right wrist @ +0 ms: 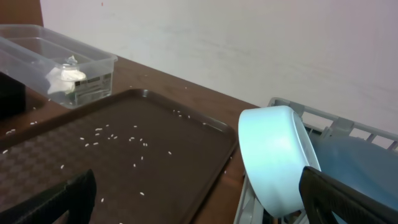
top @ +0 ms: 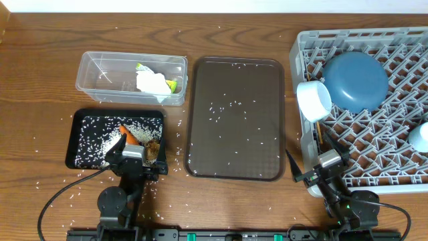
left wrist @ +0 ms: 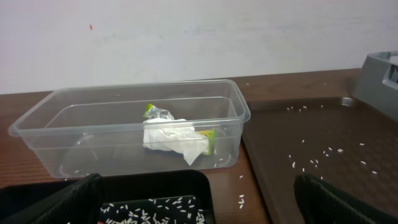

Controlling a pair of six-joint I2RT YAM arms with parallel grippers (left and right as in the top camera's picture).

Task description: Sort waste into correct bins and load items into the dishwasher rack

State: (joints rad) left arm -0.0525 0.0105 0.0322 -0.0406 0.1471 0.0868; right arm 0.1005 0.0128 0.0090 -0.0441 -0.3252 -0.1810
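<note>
The clear tub holds the crumpled white napkin with the yellow-green wrapper; both also show in the left wrist view, tub and napkin. The black tray holds rice, the orange carrot and brown scraps. The grey rack holds the dark-blue bowl, the white bowl on its side and a light-blue cup. My left gripper is open over the black tray's near edge. My right gripper is open at the rack's front left corner. The white-and-pink cup is out of view.
The brown serving tray lies between the bins and the rack, with rice grains on it. Loose rice is scattered on the wooden table. A thin brown stick shows in the rack below the white bowl.
</note>
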